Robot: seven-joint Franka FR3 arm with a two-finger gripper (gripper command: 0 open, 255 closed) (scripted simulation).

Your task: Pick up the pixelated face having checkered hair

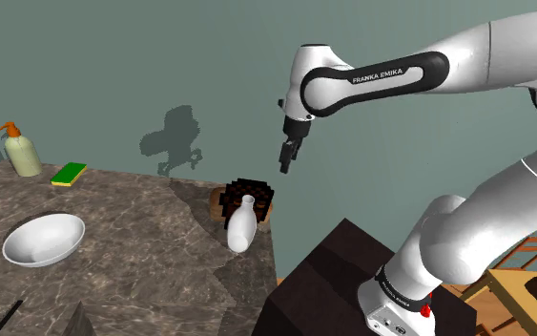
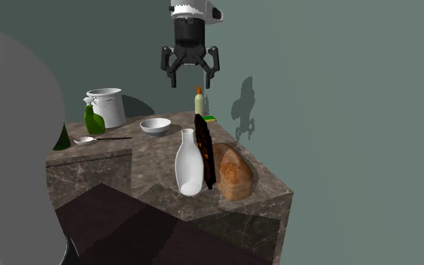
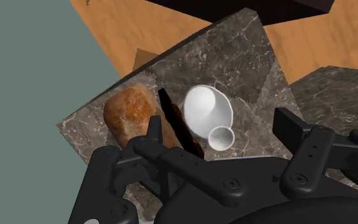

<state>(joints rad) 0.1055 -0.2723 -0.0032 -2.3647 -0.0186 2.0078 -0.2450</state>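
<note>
The pixelated face is a thin, dark, checkered panel standing upright on edge near the marble counter's corner. In the second exterior view the pixelated face is wedged between a white vase and a brown bread loaf. The wrist view looks down on the pixelated face as a narrow dark strip between the loaf and the vase. My gripper hangs open well above these things, holding nothing. In the shoulder view my gripper is above and slightly right of the panel.
A white bowl, a soap bottle and a green sponge lie further along the counter. A white pot, a green bottle and a spoon stand at the far end. The dark stand borders the counter.
</note>
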